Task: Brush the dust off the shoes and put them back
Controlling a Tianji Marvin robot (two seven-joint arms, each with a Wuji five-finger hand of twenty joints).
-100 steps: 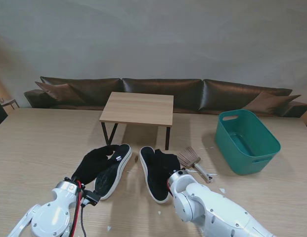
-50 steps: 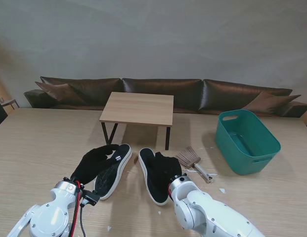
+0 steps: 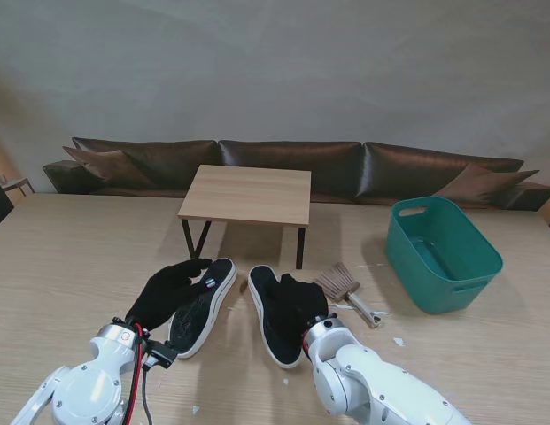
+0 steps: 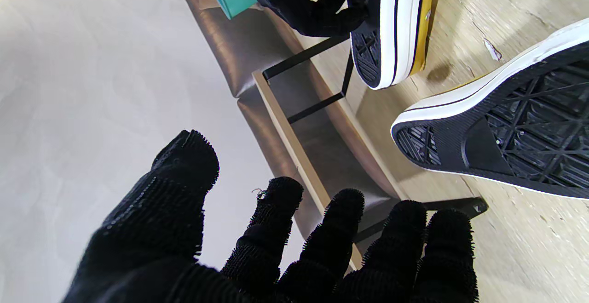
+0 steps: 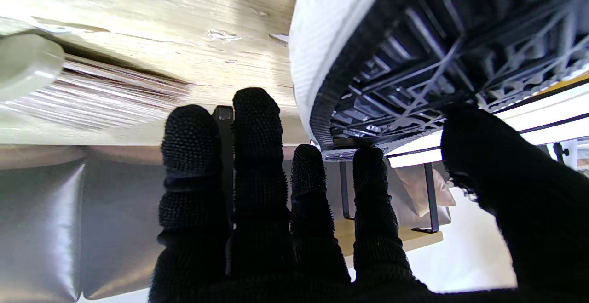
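Two yellow shoes with white rims lie side by side on the wooden table, black treads showing. My left hand (image 3: 168,290), in a black glove, hovers open by the left shoe (image 3: 211,297); the left wrist view shows its fingers (image 4: 276,229) spread with nothing in them, short of that shoe's tread (image 4: 506,146). My right hand (image 3: 301,299) rests on the right shoe (image 3: 268,320). In the right wrist view its fingers (image 5: 257,165) stretch past the white rim (image 5: 317,54) and the thumb touches the tread. A brush (image 3: 344,285) lies just right of that hand.
A small wooden side table (image 3: 248,193) with black legs stands beyond the shoes. A teal basket (image 3: 469,283) sits at the right. A brown sofa (image 3: 283,164) runs along the wall. Small white scraps (image 3: 398,341) dot the table top.
My right hand has barely moved on the right shoe, and that shoe lies about where it was. The left hand has hardly moved.
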